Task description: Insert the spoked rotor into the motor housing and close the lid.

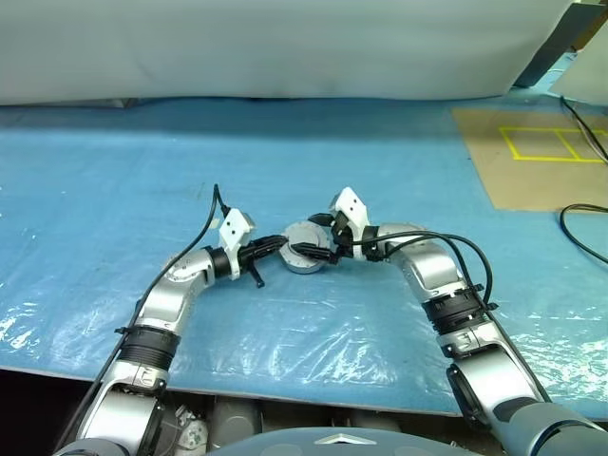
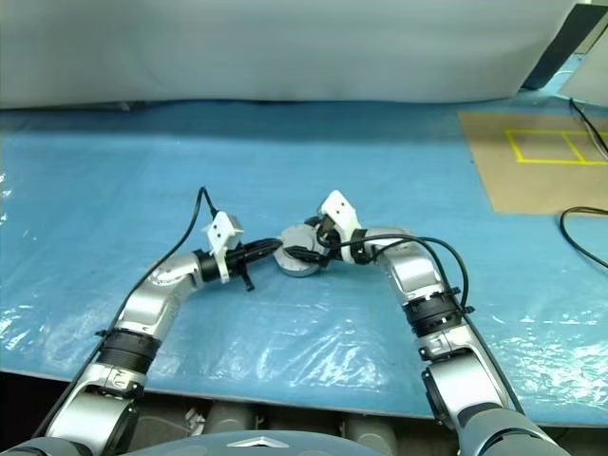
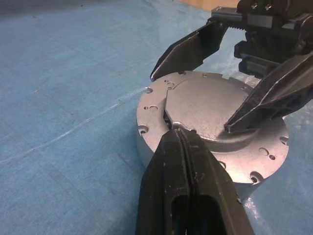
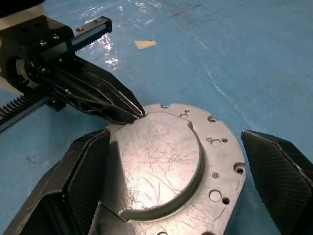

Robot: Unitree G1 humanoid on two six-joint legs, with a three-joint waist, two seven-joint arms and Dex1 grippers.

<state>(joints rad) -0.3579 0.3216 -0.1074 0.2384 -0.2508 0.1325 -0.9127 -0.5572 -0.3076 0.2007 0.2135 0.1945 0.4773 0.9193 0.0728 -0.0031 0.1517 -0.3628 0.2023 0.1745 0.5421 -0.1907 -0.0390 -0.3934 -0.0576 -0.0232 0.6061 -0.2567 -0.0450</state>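
The motor housing (image 3: 161,149), a squat silver puck, sits mid-table on the blue sheet. The lid (image 4: 156,161) lies on top of it, smooth grey back up. A dark gap shows at the lid's edge beside my left fingertips. My left gripper (image 3: 178,134) is shut, its tip pressed against that edge from the left. From the right, my right gripper (image 4: 175,134) stands open, with one finger (image 4: 73,186) on each side of the lid, neither clamped on it. The spoked rotor is hidden.
The table (image 1: 142,190) is covered in blue sheet with clear plastic. A brown board (image 1: 532,161) with yellow tape squares lies at the far right, black cables (image 1: 579,228) beside it. A white cloth (image 1: 285,47) lines the back. A small tan scrap (image 4: 145,44) lies beyond the left gripper.
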